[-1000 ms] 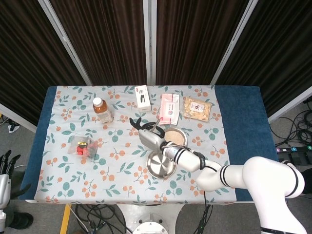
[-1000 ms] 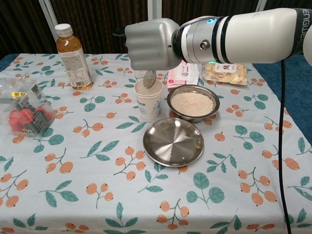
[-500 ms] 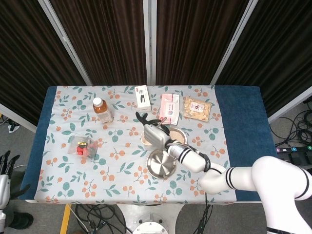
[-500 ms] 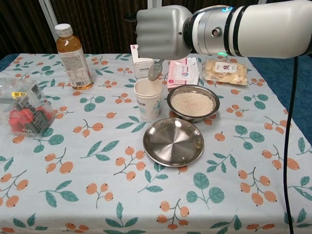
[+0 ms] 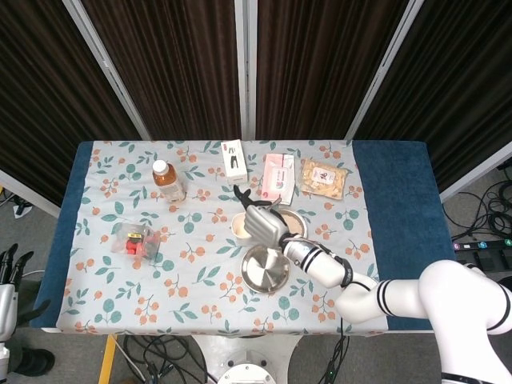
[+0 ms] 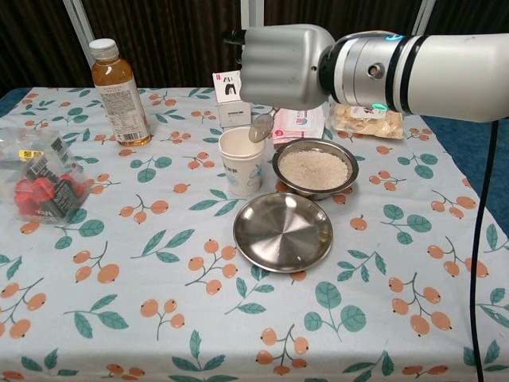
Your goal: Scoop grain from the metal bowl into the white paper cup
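A white paper cup (image 6: 242,161) stands upright left of a metal bowl (image 6: 315,168) filled with pale grain. My right hand (image 6: 286,66) hovers above and between them, gripping a metal spoon (image 6: 260,127) whose bowl hangs tilted just over the cup's right rim. In the head view the same right hand (image 5: 264,221) covers part of the cup (image 5: 238,228) and the grain bowl (image 5: 292,225). My left hand (image 5: 8,276) shows only at the far left edge, off the table, fingers apart, holding nothing.
An empty metal plate (image 6: 283,231) lies in front of the cup and bowl. A tea bottle (image 6: 116,81) stands at the back left, a bag of red items (image 6: 38,183) at the left edge. A small box (image 6: 227,100), pink packet (image 6: 300,121) and snack bag (image 6: 365,118) lie behind.
My right hand has moved rightward with the spoon, from over the cup's middle to above its right rim, toward the grain bowl. The left hand has not moved.
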Robot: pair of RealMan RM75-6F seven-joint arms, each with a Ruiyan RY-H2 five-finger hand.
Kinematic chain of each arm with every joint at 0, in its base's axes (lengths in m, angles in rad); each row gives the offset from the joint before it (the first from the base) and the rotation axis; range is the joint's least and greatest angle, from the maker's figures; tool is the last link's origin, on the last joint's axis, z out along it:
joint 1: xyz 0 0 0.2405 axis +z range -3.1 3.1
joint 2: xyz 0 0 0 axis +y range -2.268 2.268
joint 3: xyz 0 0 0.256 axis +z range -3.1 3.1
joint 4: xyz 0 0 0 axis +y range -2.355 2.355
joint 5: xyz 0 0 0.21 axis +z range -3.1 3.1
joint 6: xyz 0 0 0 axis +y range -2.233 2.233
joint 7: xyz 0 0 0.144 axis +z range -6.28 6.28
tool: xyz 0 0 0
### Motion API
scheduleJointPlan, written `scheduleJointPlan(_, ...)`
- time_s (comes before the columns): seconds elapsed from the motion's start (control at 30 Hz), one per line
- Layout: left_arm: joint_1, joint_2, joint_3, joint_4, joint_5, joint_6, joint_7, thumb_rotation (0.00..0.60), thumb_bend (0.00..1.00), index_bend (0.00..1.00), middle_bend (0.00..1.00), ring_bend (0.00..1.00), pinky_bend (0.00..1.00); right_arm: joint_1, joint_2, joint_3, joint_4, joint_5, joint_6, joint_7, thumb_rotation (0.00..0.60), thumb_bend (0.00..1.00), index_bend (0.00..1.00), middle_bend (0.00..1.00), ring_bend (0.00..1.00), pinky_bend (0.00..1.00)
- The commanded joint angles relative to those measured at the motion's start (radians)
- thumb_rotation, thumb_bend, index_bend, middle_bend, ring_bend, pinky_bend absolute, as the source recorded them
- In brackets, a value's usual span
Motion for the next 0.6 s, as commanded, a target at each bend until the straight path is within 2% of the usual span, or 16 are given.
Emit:
scheduleJointPlan(0.03, 0.001, 0.004, 0.002, -0.006, 0.004, 0.004, 0.007, 0.600, 0.06, 0.19, 0.12, 0.06, 0.03, -0.069, 0.015, 0.032, -0.029, -0.031, 0.060, 0.142, 0.600, 0.33, 0.62, 0.58, 0.23, 0.00)
scheduleJointPlan(0.17, 0.001, 0.006, 0.003, -0.016, 0.006, 0.005, 0.014, 0.600, 0.06, 0.19, 0.12, 0.06, 0.03, -0.157, 0.045, 0.031, -0.097, -0.111, 0.126, 0.335, 0.600, 0.33, 0.60, 0.57, 0.23, 0.00)
scheduleJointPlan(0.3, -0.003, 0.008, 0.004, -0.029, 0.012, 0.003, 0.025, 0.600, 0.06, 0.19, 0.12, 0.06, 0.03, -0.257, 0.040, 0.015, -0.151, -0.186, 0.151, 0.599, 0.600, 0.33, 0.60, 0.57, 0.23, 0.00)
scheduleJointPlan(0.4, -0.005, 0.011, 0.004, -0.039, 0.020, 0.006, 0.034, 0.600, 0.06, 0.19, 0.12, 0.06, 0.03, -0.311, 0.000, -0.006, -0.123, -0.242, 0.162, 0.712, 0.600, 0.33, 0.59, 0.55, 0.22, 0.00)
scheduleJointPlan(0.6, -0.006, 0.016, 0.004, -0.049, 0.019, 0.005, 0.041, 0.600, 0.06, 0.19, 0.12, 0.06, 0.03, -0.384, -0.092, -0.038, -0.030, -0.312, 0.145, 0.820, 0.600, 0.33, 0.57, 0.52, 0.18, 0.00)
